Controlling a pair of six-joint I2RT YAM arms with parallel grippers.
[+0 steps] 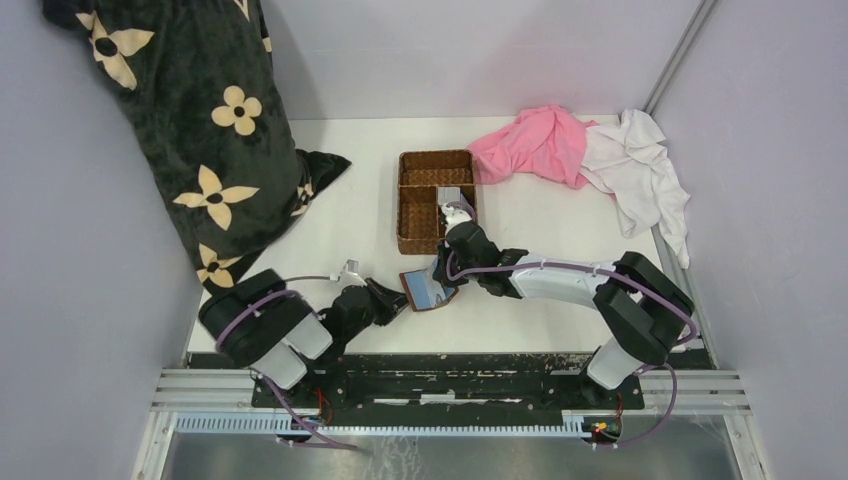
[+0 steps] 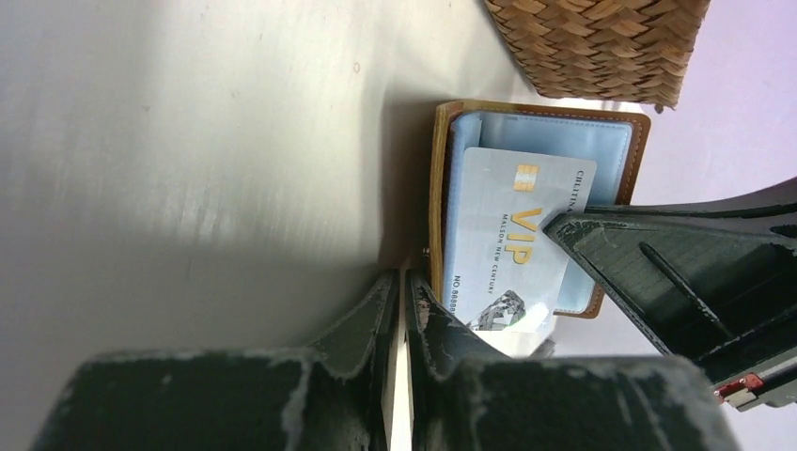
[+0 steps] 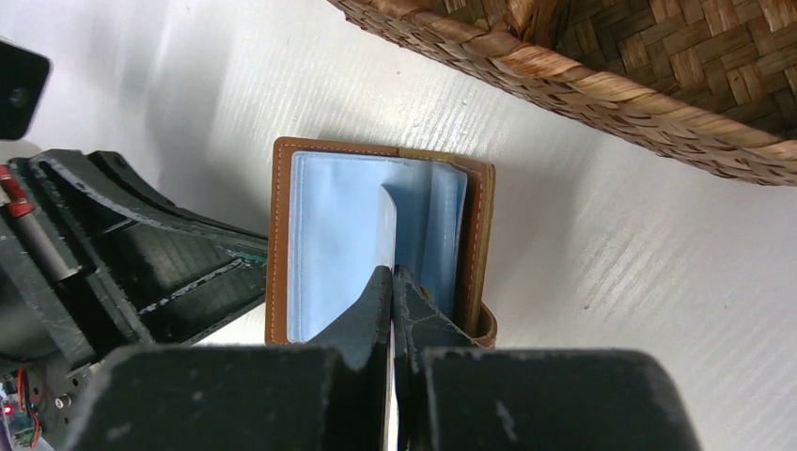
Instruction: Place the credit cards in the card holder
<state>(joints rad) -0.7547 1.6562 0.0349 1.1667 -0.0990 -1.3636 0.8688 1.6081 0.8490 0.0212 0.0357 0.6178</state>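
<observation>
Fabric fills the far left: a black fleece blanket (image 1: pixel 200 140) with cream flowers, heaped on the white table (image 1: pixel 350 220). Right of it, the left gripper (image 2: pixel 399 287) sits low at the near-left edge of the small brown leather card holder (image 3: pixel 329 216). Its fingers are almost together, with a thin slit between them and nothing in it. The holder lies open on the table just in front of the brown woven wicker basket (image 1: pixel 401 215), pale blue plastic sleeves facing up. Over it leans a thin silver-grey plastic credit card (image 2: pixel 507 235), pinched between the pressed-together fingers of the right gripper (image 3: pixel 392 277). It seems to stand on one long edge, printed face toward the left arm. Its long axis runs from the arms' side toward the basket, chip end farthest. Insertion looks like the step in hand, unfinished: the card appears to rest on the sleeves, not in one. Next, its lower edge needs lining up with a sleeve mouth, then sliding in while the holder is held flat. More grey cards (image 1: pixel 455 195) lie in the basket; a pink cloth (image 1: pixel 530 145) and a white cloth (image 1: pixel 640 170) lie far right.
</observation>
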